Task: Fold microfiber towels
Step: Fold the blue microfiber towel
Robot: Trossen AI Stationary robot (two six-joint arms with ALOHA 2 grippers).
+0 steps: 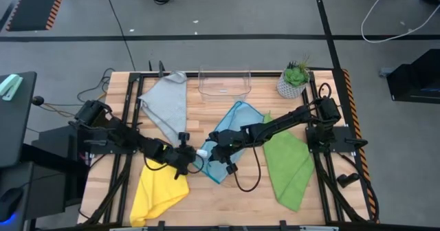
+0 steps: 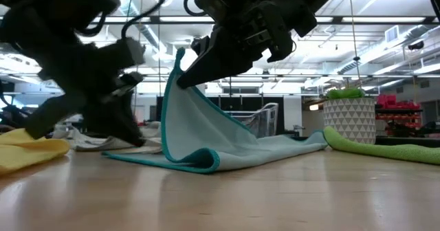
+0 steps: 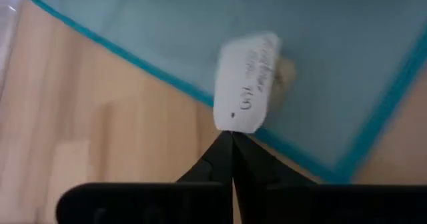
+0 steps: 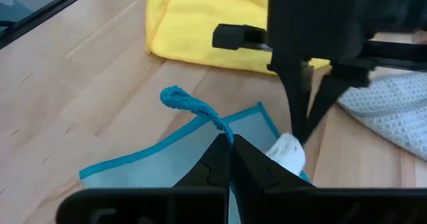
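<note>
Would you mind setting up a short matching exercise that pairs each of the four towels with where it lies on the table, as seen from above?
Things:
1. grey towel
2. light blue towel
3. green towel
4. yellow towel

Places:
A. near edge, under the left arm
B. centre, between the two grippers, one corner lifted
C. far left, beside the clear container
D. right side, in front of the potted plant

Pairs: 1-C, 2-B, 3-D, 4-A
</note>
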